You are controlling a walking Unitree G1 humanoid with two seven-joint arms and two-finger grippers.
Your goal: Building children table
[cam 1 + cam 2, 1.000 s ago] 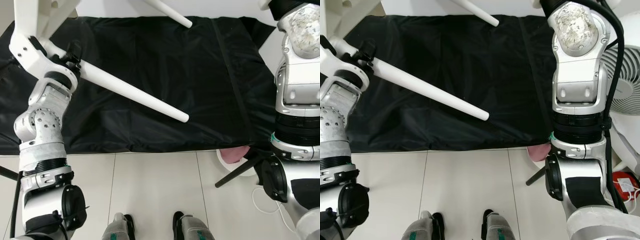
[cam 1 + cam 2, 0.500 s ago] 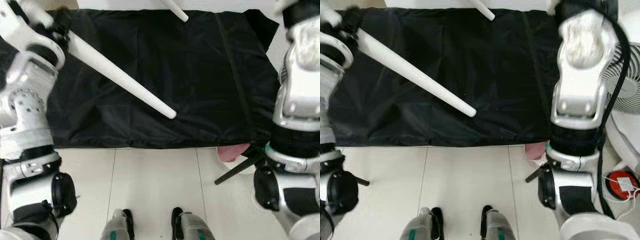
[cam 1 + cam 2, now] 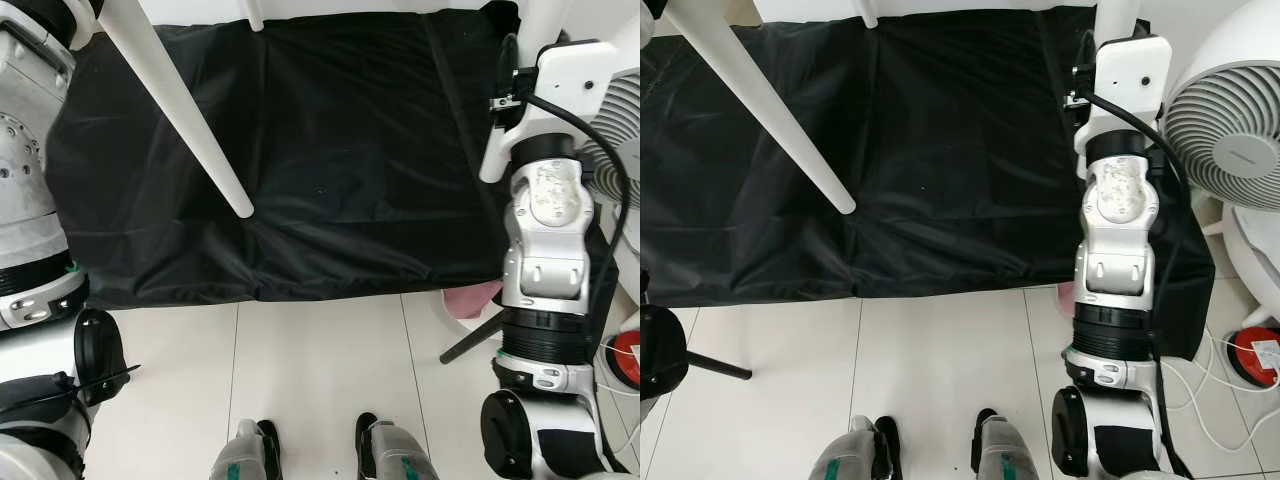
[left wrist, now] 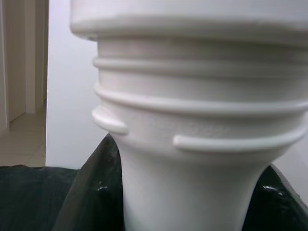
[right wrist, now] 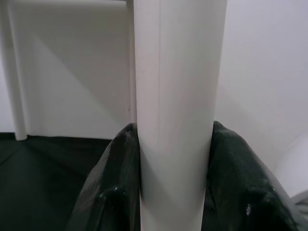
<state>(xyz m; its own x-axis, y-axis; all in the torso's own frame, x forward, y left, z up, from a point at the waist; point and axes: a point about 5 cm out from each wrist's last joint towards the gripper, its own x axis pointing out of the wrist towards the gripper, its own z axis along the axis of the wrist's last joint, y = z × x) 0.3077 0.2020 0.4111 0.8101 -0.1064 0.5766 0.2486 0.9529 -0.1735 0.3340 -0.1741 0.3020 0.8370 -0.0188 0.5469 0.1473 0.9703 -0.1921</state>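
Observation:
A long white table leg (image 3: 180,110) slants down over the black cloth (image 3: 350,150), its rounded tip hanging just above the cloth. My left gripper (image 4: 192,202) is shut around this leg just under its ribbed threaded collar (image 4: 192,96), with a black finger (image 4: 91,192) on either side. A second white leg (image 5: 175,96) stands nearly upright at the right (image 3: 1116,18); my right gripper (image 5: 175,192) is shut on it, its fingers (image 5: 110,192) pressing both sides. A third leg's end (image 3: 255,15) shows at the far edge.
The black cloth lies spread over a table on white floor tiles (image 3: 320,380). A white fan (image 3: 1225,110) stands at the right, with cables and a red object (image 3: 1255,355) by it. A black tripod leg (image 3: 700,365) lies at the left, and my feet (image 3: 320,455) are at the near edge.
The view has barely shifted. The left leg swung from a shallow slant across the cloth to a steeper one, its tip further left. My right arm now reaches forward, holding a leg.

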